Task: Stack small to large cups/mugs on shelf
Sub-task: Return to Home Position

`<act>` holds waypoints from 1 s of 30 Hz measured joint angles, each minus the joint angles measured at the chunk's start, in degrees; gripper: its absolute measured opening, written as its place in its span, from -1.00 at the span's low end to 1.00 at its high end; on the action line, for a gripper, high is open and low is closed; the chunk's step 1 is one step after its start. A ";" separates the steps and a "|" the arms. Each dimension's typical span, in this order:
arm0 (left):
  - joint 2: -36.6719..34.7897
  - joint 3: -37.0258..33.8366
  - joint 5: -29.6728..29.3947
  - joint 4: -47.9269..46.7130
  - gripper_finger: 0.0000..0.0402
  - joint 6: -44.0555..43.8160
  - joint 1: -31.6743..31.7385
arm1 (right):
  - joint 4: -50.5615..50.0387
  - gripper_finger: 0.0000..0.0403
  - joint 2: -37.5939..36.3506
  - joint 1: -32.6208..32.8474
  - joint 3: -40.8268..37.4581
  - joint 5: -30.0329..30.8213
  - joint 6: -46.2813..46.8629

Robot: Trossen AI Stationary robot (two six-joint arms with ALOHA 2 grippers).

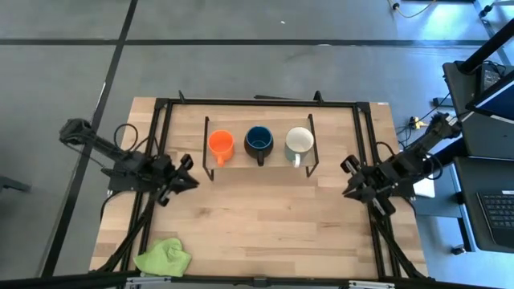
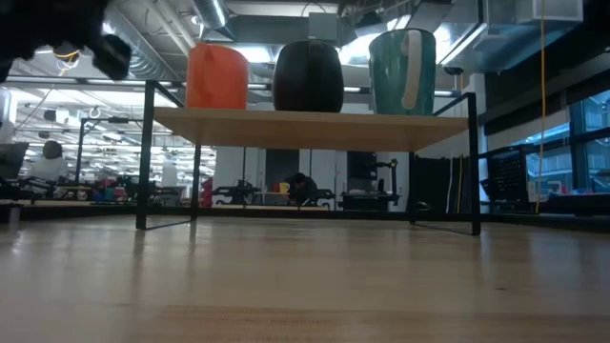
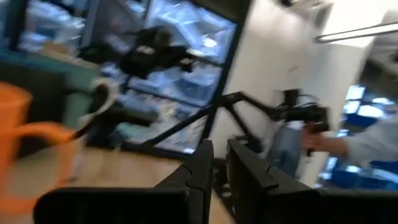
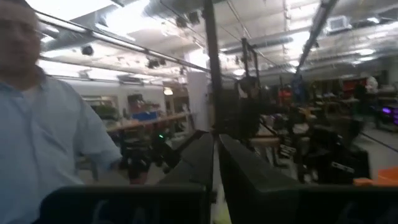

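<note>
Tabletop (image 2: pixel 305 286): bare light wood right up front in the low view, running back to the shelf's wire legs.
Shelf (image 2: pixel 305 130): low light-wood board on thin black legs, and it's got all three mugs lined up on it!
Orange mug (image 1: pixel 221 144): smallest one, upright at the shelf's left end, handle toward the shelf's front edge.
Blue mug (image 1: pixel 259 140): dark, upright, dead centre on the shelf, between the other two and apart from both.
White mug (image 1: pixel 299 142): biggest of the lot, upright at the shelf's right end, handle also facing front.
Left gripper (image 1: pixel 183 178): off the shelf's orange-mug end and a little forward of it, clear of the board; fingers (image 3: pixel 202 171) drawn narrow, only a slim gap, nothing between them.
Right gripper (image 1: pixel 353 185): off the shelf's white-mug end, also forward and clear; fingers (image 4: pixel 199 155) pressed almost together, gripping nothing.
Cloth (image 1: pixel 164 258): lime-green, crumpled, well in front of the shelf toward its orange-mug side.
Person (image 4: pixel 50 124): light-blue shirt, in the room beyond the table in the right wrist view; where that is against the shelf, can't tell.
</note>
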 joint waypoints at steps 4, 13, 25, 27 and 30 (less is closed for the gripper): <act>-3.29 0.54 2.61 -6.71 -0.82 -1.62 6.12 | -5.78 -0.85 -3.62 -3.78 0.00 -1.47 0.95; -6.84 11.32 7.74 -36.46 -0.80 -0.14 21.50 | -15.62 -0.85 -9.13 -15.31 0.00 -7.64 2.48; -6.82 17.46 10.12 -49.44 -0.82 6.33 34.11 | -22.51 -0.85 -10.77 -33.14 0.00 -21.00 4.83; -6.82 17.46 10.11 -50.79 -0.80 5.96 35.71 | -23.92 -0.85 -10.77 -36.26 0.00 -24.34 6.02; -7.23 17.46 11.14 -50.76 -0.79 6.02 37.69 | -24.16 -0.85 -10.75 -40.59 0.00 -29.94 7.11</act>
